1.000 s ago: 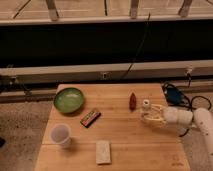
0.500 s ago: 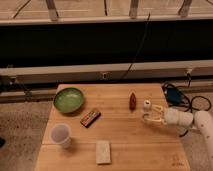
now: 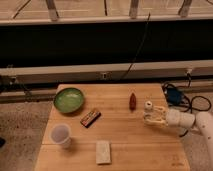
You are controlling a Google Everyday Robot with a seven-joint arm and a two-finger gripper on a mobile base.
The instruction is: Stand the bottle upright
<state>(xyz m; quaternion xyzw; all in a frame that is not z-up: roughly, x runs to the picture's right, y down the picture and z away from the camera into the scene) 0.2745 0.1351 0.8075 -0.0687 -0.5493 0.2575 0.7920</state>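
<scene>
The bottle [image 3: 148,107] is at the right side of the wooden table [image 3: 125,145], white cap up and its clear body roughly upright. My gripper [image 3: 153,117] reaches in from the right on a white arm [image 3: 192,121] and is shut on the bottle's lower body, just above the table top. The fingers hide most of the bottle's body and label.
A small dark-red oval object [image 3: 132,100] lies just behind and left of the bottle. A green bowl [image 3: 69,99], a brown bar [image 3: 90,117], a translucent cup [image 3: 60,135] and a pale flat packet [image 3: 103,151] are further left. A blue device with cables [image 3: 173,95] is off the table's right edge.
The bottle's cap and my gripper have shifted very slightly to the right; nothing else has moved.
</scene>
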